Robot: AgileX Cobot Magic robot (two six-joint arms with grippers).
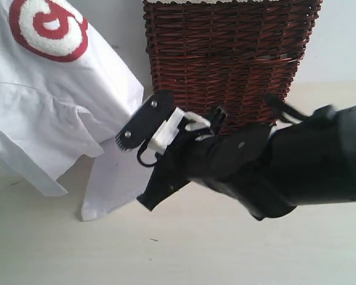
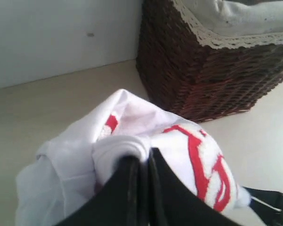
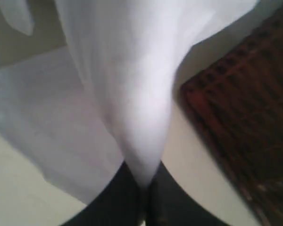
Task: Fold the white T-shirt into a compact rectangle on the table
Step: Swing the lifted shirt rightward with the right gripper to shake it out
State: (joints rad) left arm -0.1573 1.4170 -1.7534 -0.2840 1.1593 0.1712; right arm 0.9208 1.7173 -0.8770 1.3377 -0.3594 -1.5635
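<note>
The white T-shirt (image 1: 53, 101) hangs lifted at the left of the exterior view, its red-outlined lettering (image 1: 47, 27) near the top, and its lower edge trails onto the table (image 1: 225, 249). My left gripper (image 2: 144, 157) is shut on a bunched fold of the white T-shirt (image 2: 179, 141) with red lettering beside it; it is out of the exterior view. My right gripper (image 3: 144, 181) is shut on a hanging fold of the shirt (image 3: 132, 70). In the exterior view the right gripper (image 1: 133, 169) reaches in from the right at the shirt's lower corner.
A dark brown wicker basket (image 1: 225, 59) stands at the back of the table, just behind the right arm and close to the shirt. Its cloth-lined rim shows in the left wrist view (image 2: 217, 70). The basket's side (image 3: 245, 117) is near the right gripper.
</note>
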